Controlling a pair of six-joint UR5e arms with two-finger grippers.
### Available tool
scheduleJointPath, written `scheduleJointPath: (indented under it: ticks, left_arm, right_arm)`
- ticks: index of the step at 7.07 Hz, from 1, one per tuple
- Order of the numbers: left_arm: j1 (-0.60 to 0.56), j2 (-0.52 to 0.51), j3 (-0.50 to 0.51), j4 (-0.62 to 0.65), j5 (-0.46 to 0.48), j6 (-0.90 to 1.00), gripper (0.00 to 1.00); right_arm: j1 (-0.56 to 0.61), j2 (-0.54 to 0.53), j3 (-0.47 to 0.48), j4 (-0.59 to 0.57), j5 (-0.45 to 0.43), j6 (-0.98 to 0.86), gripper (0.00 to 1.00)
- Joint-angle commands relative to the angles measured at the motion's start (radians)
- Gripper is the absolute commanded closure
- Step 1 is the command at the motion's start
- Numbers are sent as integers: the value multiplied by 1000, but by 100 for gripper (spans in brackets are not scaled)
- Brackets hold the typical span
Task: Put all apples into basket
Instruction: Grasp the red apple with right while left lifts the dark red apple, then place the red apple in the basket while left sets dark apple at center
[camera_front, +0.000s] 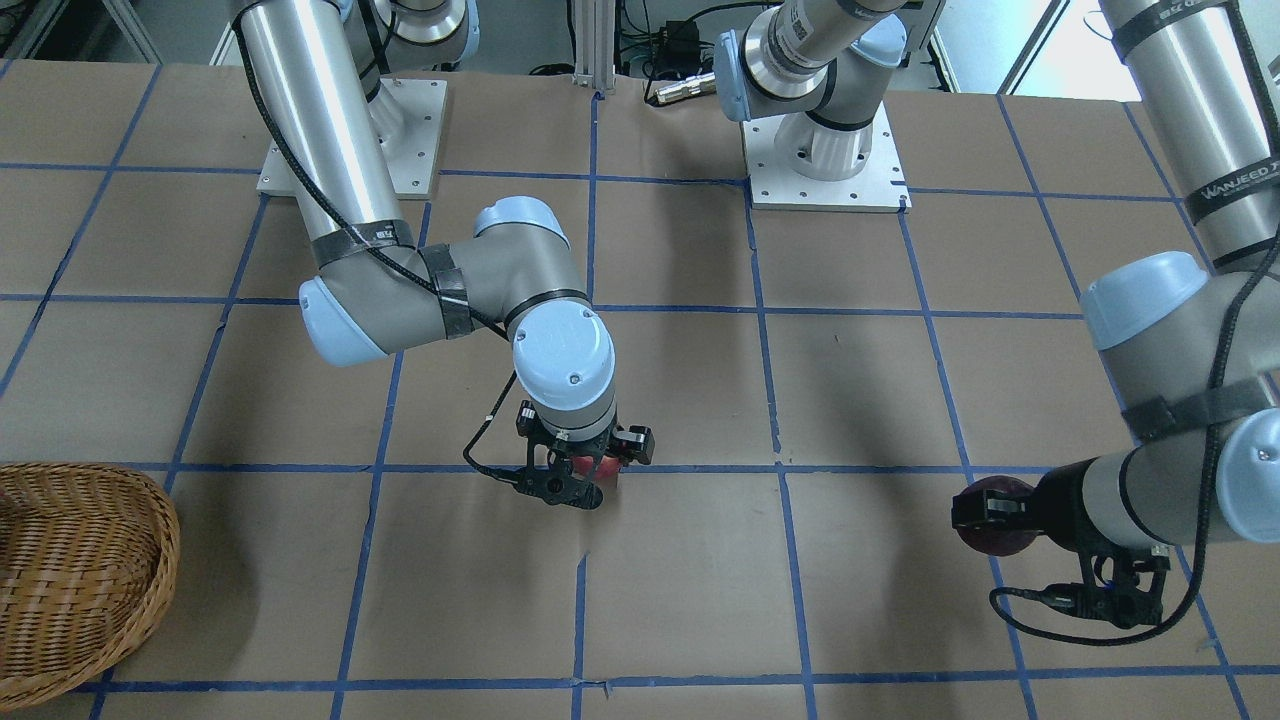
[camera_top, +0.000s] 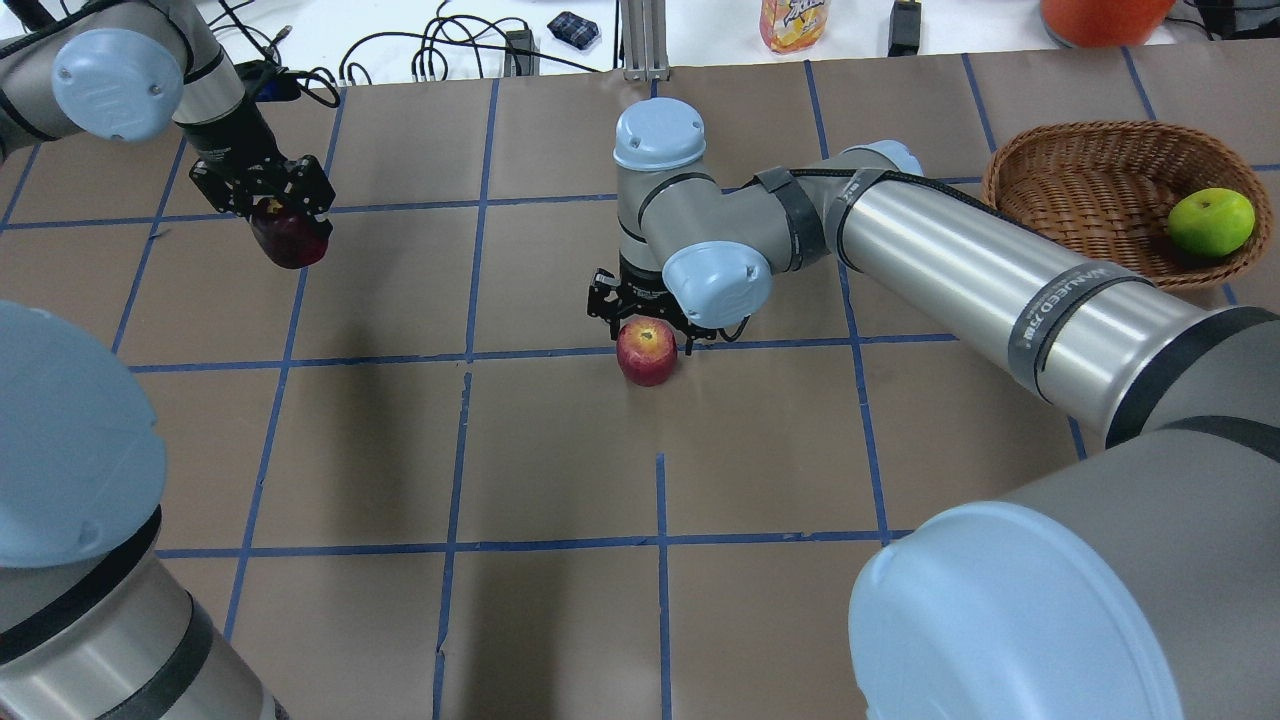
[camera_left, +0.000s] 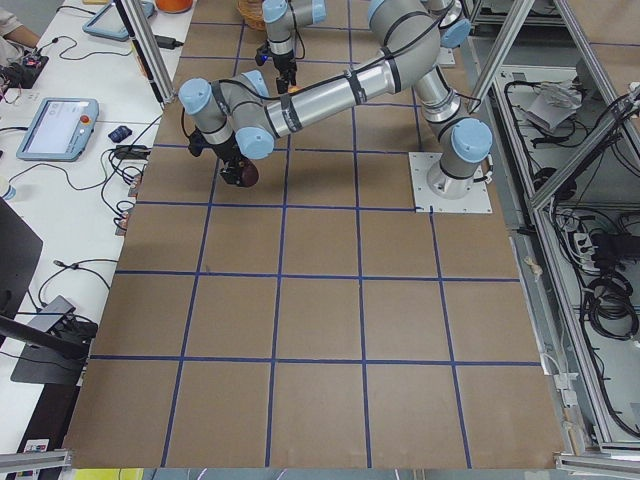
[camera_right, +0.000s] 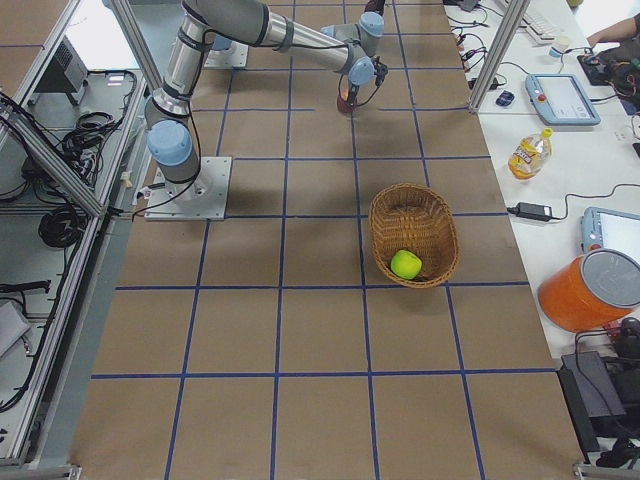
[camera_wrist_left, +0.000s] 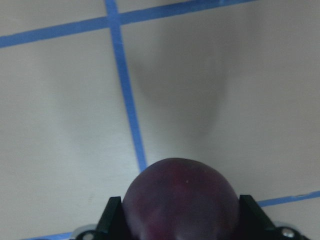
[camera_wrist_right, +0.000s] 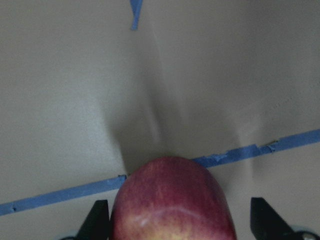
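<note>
The dark maroon apple (camera_top: 291, 236) is held in my left gripper (camera_top: 288, 215), which is shut on it and holds it above the table at the far left. In the left wrist view the maroon apple (camera_wrist_left: 180, 200) fills the gap between the fingers. The red apple (camera_top: 647, 351) sits on the table near the middle. My right gripper (camera_top: 647, 325) is open and straddles it from above. In the right wrist view a gap shows between the red apple (camera_wrist_right: 172, 200) and one finger (camera_wrist_right: 265, 220). The lime-green apple (camera_top: 1210, 222) lies in the wicker basket (camera_top: 1080, 180) at the far right.
Both arm base plates (camera_front: 825, 170) stand at the robot's side of the table. A drink bottle (camera_top: 793, 22), an orange container (camera_top: 1100, 15) and cables lie beyond the far edge. The right arm's long link (camera_top: 980, 270) spans the space between the red apple and the basket.
</note>
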Motion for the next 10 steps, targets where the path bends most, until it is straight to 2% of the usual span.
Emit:
scheduleJointPath:
  ticks: [1,2,4,6,8,9,10]
  left_arm:
    - [-50,50,-46,-4,-31,-146,66]
    - [-102,67,-64,-1,-31,-243,66]
    - [-226,52,-72,11,-28,-462,66]
    - [-372,23,-75,99,-29,-745,66]
    - [-504,-31,-118,262,-31,-930,65]
    - [-564,-49,-144,326,-32,-1010,65]
    - [-596,-49,-190,328,-54,-1020,64]
  right_arm:
    - [0,5,8,-6,6,-3,54]
    - [-1,0,6,-9,25,-8,100]
    - [-47,-55,-11,-6,14,-21,100]
    - [-224,-154,-49,128,-21,-113,100]
    - [-431,-201,-100,217,-90,-372,100]
    - [-542,-196,-127,224,-116,-474,100]
    - [-626,-180,-140,202,-139,-684,100]
